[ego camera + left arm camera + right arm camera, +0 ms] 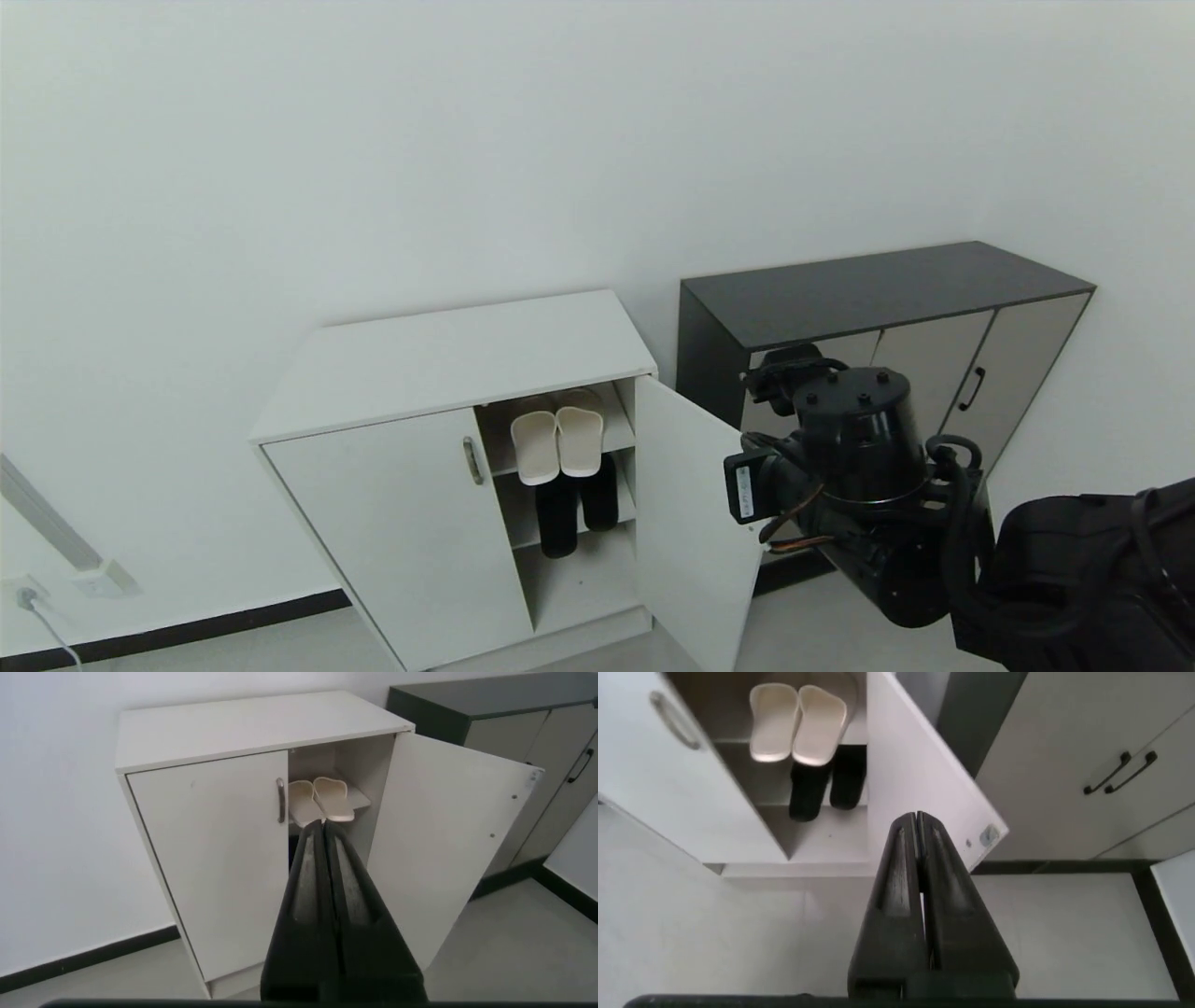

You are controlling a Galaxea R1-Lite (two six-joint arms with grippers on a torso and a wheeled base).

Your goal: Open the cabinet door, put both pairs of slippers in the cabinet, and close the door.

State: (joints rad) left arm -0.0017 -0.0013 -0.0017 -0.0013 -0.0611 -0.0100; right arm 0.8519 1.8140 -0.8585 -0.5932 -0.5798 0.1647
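The white cabinet (448,359) stands against the wall with its right door (691,523) swung open and its left door (401,523) closed. A white pair of slippers (558,443) lies on the upper shelf, heels hanging over the edge. A black pair of slippers (577,509) sits on the shelf below. My right arm (854,439) hangs just outside the open door. The right gripper (918,819) is shut and empty, close to the door's (924,775) free edge. The left gripper (324,826) is shut and empty, pointing at the cabinet opening from some distance.
A dark cabinet (887,289) with grey doors stands right beside the white one, behind the open door. A wall socket with a cable (23,593) is at the lower left. Bare floor (738,933) lies in front of the cabinet.
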